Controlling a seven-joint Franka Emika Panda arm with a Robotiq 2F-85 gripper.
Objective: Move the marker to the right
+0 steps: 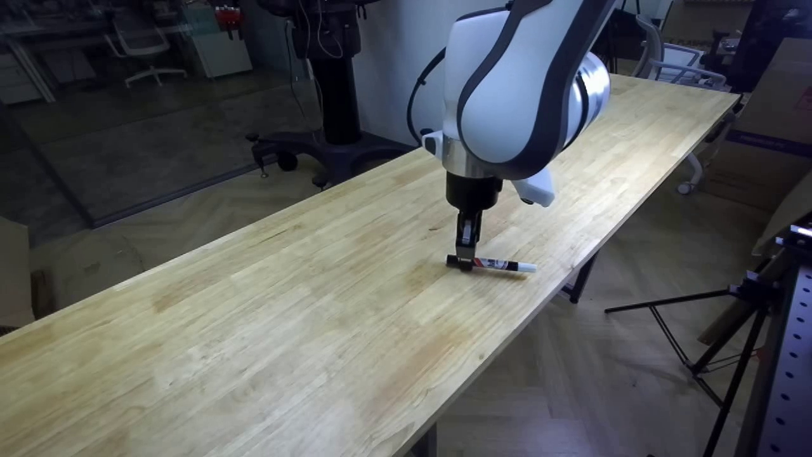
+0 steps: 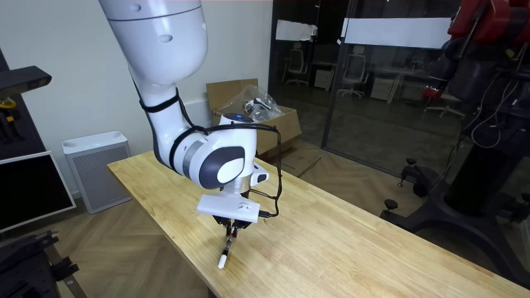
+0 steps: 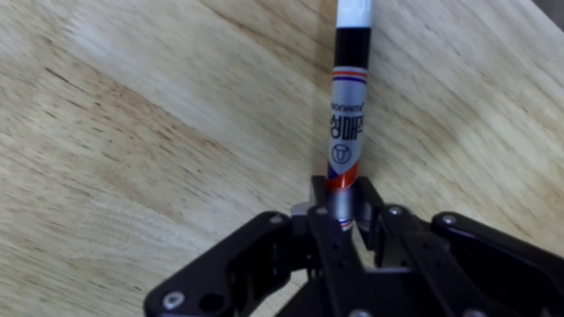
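The marker (image 1: 501, 264) is a thin stick with a white tip, black sections and a pale printed label with a red-orange band. It also shows in an exterior view (image 2: 225, 251) and in the wrist view (image 3: 349, 97). My gripper (image 1: 466, 261) points down at the wooden table (image 1: 304, 304). In the wrist view its fingers (image 3: 342, 188) are closed against both sides of the marker near the red-orange band. The white tip points away from the gripper, toward the near table edge. The marker lies about level, on or just above the table. Its rear part is mostly hidden by the fingers.
A black wheeled stand (image 1: 336, 108) is beside the table's long side. A black tripod (image 1: 717, 343) stands off the opposite edge. A cardboard box (image 2: 277, 128) and a white air purifier (image 2: 99, 169) stand on the floor beyond the table (image 2: 323, 248).
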